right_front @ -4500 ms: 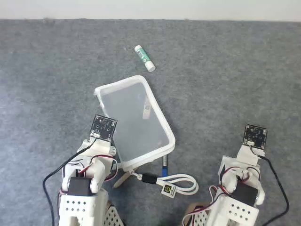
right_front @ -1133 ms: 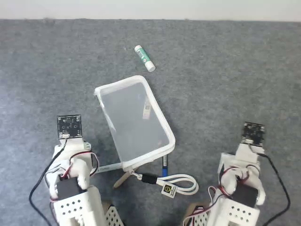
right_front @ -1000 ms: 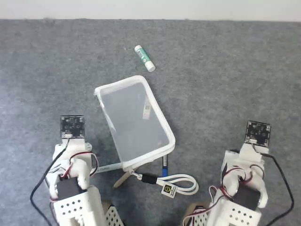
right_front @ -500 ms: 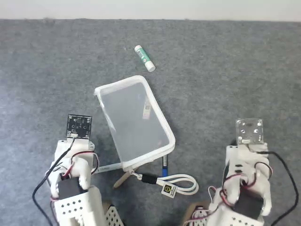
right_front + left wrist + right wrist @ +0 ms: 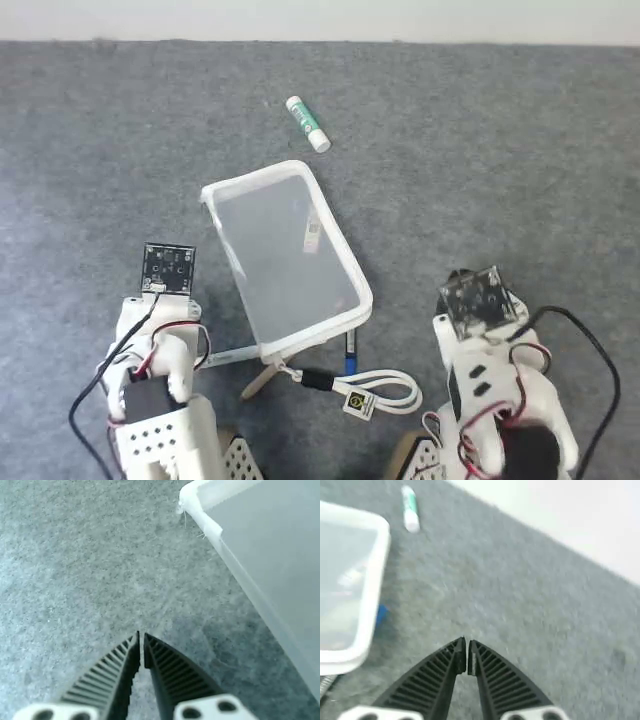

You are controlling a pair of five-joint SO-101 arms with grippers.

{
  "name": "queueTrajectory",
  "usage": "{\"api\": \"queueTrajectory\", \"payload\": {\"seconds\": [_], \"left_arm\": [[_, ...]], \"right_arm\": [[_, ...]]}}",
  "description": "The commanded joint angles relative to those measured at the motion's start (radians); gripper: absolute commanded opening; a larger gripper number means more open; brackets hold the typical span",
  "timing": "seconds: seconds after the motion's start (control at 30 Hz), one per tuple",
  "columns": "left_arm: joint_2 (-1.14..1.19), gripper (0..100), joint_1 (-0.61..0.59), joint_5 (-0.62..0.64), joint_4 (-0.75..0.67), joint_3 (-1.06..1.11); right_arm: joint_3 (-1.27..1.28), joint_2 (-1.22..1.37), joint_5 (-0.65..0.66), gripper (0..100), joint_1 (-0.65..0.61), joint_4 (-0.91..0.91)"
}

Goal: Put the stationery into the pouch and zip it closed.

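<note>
Grey carpeted table (image 5: 500,150), translucent white-edged pouch (image 5: 285,258) flat at centre, glue stick (image 5: 307,123) well beyond it, white strap loop (image 5: 385,390) and blue pen tip (image 5: 351,352) at its near corner

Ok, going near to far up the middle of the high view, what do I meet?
First the strap, then the pouch, then the glue stick.

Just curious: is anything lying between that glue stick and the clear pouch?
No: the high view shows bare grey carpet between the glue stick and the pouch.
</note>
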Motion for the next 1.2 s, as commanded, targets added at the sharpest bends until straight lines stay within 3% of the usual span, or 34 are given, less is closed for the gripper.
{"api": "queueTrajectory", "payload": {"seconds": [0.0,0.3,0.43,0.7,0.93,1.17], "left_arm": [[-0.02,1,0.003,-0.009,-0.035,-0.005],[-0.02,1,0.003,-0.009,-0.032,-0.005],[-0.02,1,0.003,-0.008,-0.032,-0.005],[-0.02,1,0.003,-0.008,-0.032,-0.005],[-0.02,1,0.003,-0.006,-0.032,-0.005],[-0.02,1,-0.072,-0.003,-0.038,-0.015]], "right_arm": [[-0.112,0.084,0.021,0.6,-0.071,0.021],[-0.203,0.42,0.015,4.4,-0.321,0.021],[-0.222,0.552,-0.038,11.4,-0.409,0.019],[-0.224,0.762,-0.101,12.7,-0.624,-0.019],[-0.19,0.834,-0.121,12.3,-0.769,-0.113],[0.029,0.842,-0.117,12.3,-0.906,-0.366]]}}
